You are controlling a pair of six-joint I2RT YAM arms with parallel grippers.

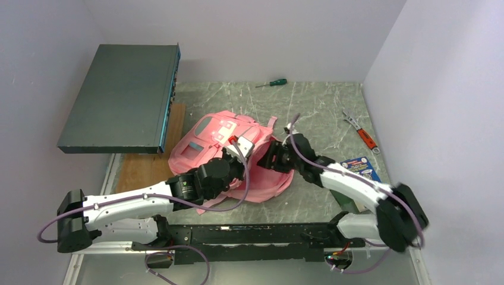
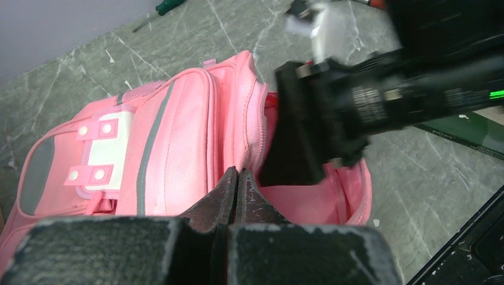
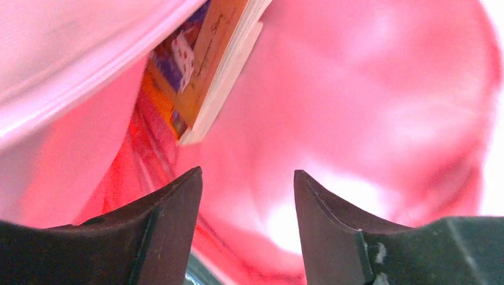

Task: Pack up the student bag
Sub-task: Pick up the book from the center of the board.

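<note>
We are seeing the student bag [image 1: 199, 151] lying near the middle of the surface [image 1: 321, 113]. Its front is facing up, with the grey-trimmed pockets and the white label patch [image 2: 107, 155] showing. Its main opening is gaping toward the right arm's side.

The left hand [image 2: 236, 175] is sitting right at the zip edge of that opening. Its fingers are pressed together and appear to be pinching the pink rim, with the mouth standing wide open beside them. The right hand [image 3: 246, 175] is reaching into the mouth from the opposite side. In its own wrist view we are seeing its fingers spread apart, with pink lining all around them. A book [image 3: 217, 71] with an orange and purple cover is lying inside the bag, up and to the left of those fingers in that view and clear of both.

Farther out, a dark flat case [image 1: 119, 101] is sitting at the far left, partly over a wooden board [image 1: 142, 169]. A green-handled screwdriver [image 1: 272, 83] is lying at the far edge of the surface. A red-handled tool [image 1: 362, 133] is lying off to the right, well apart from the bag. A blue packet [image 1: 361, 168] is lying just beside the right arm.
</note>
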